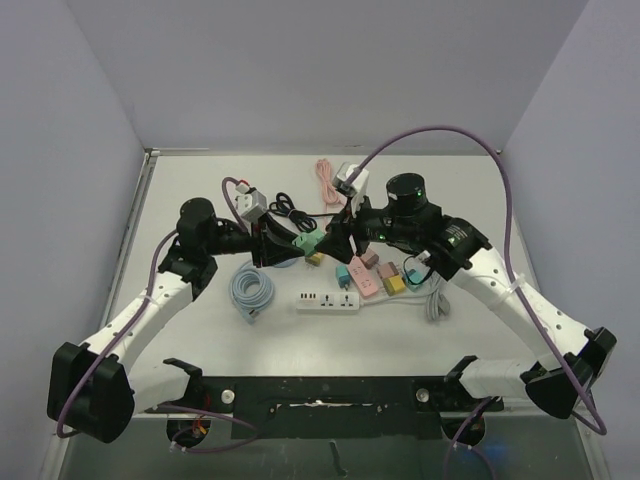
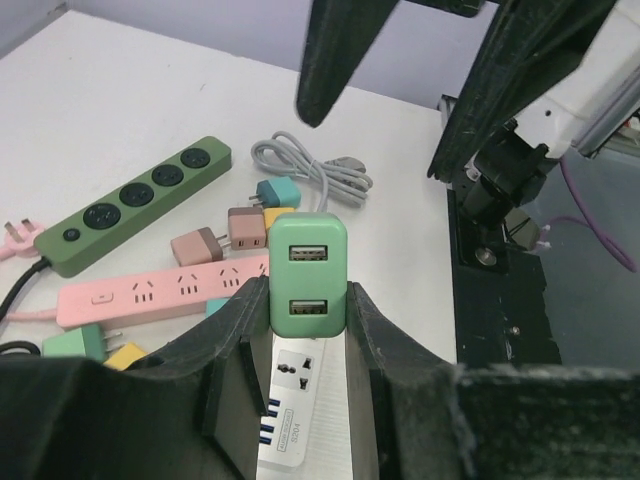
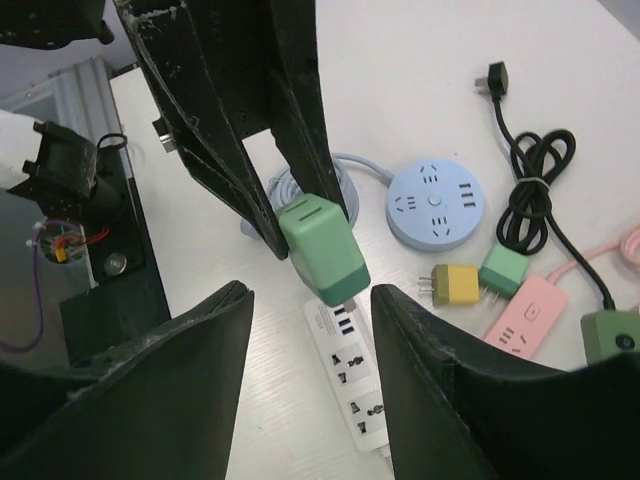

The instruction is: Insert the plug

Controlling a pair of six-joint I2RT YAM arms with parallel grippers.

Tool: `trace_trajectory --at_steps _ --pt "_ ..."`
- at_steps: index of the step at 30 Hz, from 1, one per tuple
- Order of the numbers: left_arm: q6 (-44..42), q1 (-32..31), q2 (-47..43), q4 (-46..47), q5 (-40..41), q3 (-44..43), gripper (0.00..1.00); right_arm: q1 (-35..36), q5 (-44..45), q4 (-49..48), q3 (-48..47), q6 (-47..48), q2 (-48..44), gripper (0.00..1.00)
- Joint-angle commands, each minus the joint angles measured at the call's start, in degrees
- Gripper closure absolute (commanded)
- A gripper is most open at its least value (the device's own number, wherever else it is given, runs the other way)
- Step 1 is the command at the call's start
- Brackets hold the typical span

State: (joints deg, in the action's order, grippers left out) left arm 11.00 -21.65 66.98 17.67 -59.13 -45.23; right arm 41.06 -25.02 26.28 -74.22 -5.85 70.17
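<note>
The left gripper point(image 2: 308, 306) is clamped on the green charger point(image 2: 308, 275), holding it in the air high above the white power strip point(image 2: 293, 402). The right gripper point(image 3: 310, 300) hangs over the same strip with its jaws apart, still short of the charger and touching nothing. I judge the charger to be a light, rigid plastic block with smooth faces, so it could twist in a loose pinch. I'd keep the hold on its two flat sides and leave the pin end free. The left wrist view shows its two USB ports facing the camera and how squarely the pads sit on it. The right wrist view instead shows its body tilted down toward the strip's sockets. The top view places both arms meeting above the strip. I can't make out the pins in any view.
</note>
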Motion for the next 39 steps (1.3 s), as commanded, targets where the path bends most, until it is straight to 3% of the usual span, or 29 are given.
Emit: trace_trajectory --at_steps 1,7,18,30,36,39 --pt "-4.3 -0.1 -2.2 4.3 -6.7 -0.2 0.99 0.1 -10.2 7.0 -7.6 13.8 3.9 0.5" --pt "-4.2 -0.1 -0.9 4.0 -6.2 -0.4 1.0 0.1 -14.8 11.0 -13.1 18.2 10.0 0.44" --pt "-5.6 -0.2 -0.8 2.9 -8.1 -0.2 1.0 -0.8 -15.8 12.9 -14.7 21.8 13.8 0.41" --pt "-1.7 -0.2 -3.8 2.1 -8.4 -2.2 1.0 -1.2 -20.3 13.7 -17.5 22.6 15.7 0.64" --pt "2.2 -0.3 -4.3 4.5 -9.6 -2.4 1.0 -1.2 -24.4 14.2 -18.1 22.3 16.1 0.84" --pt "5.9 -0.3 -4.4 6.7 -8.3 -2.5 0.93 -1.2 -25.1 12.5 -17.8 20.5 15.5 0.91"
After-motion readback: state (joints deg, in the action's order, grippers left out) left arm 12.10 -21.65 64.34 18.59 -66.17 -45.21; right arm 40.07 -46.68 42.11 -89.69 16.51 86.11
